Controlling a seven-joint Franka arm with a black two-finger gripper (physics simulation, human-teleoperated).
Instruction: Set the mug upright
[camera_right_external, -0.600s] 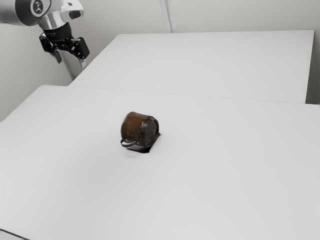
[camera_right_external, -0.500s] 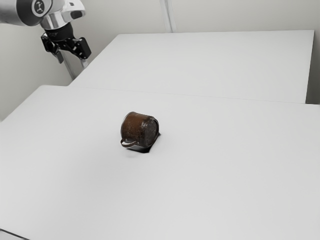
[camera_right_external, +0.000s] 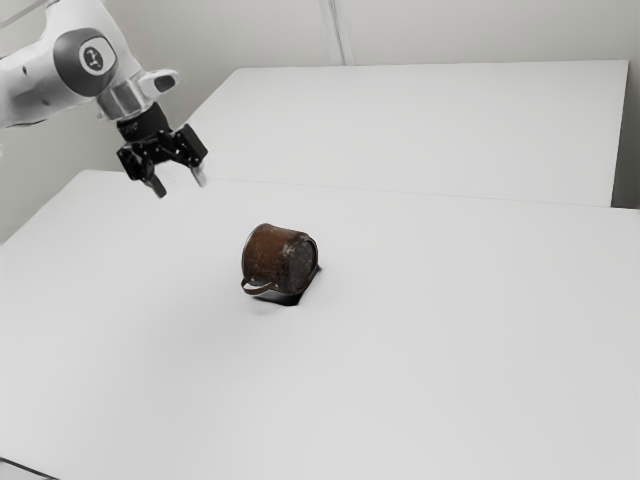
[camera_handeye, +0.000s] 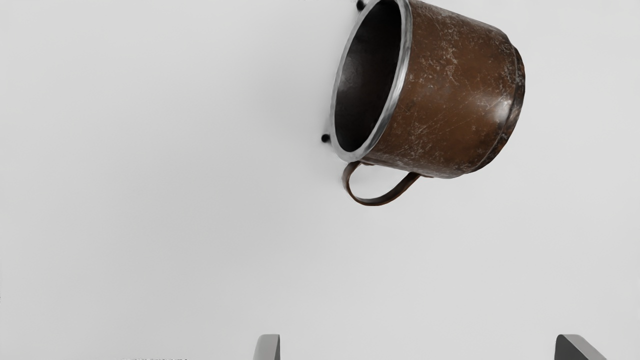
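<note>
1. Two broad, flat white tabletops: the near one (camera_right_external: 420, 370) and the far one (camera_right_external: 430, 120), which lies beyond its far edge.
2. One white and grey robot arm (camera_right_external: 45, 88), coming in at the exterior view's left, at the far side.
3. One black two-finger gripper (camera_right_external: 180, 185) at its end, raised above the table. Its two fingers (camera_handeye: 268, 350) stand wide apart, touching nothing.
4. One round, scuffed brown metal mug (camera_right_external: 280, 258), the single container. It lies on its side on the near tabletop, its base toward the exterior view's right. The open mouth shows a dark inner wall (camera_handeye: 367, 75), bounded by a silver metal rim (camera_handeye: 407, 40). The mug is to the right of the gripper in the exterior view and nearer, well apart from its fingertips.
5. One curved brown strap handle (camera_handeye: 399, 188), on the mug's near side.
6. One dark, flat patch (camera_right_external: 290, 299) under the mug; whether object or shadow, I cannot tell.
7. Two small black round spots (camera_handeye: 325, 138) beside the rim.
</note>
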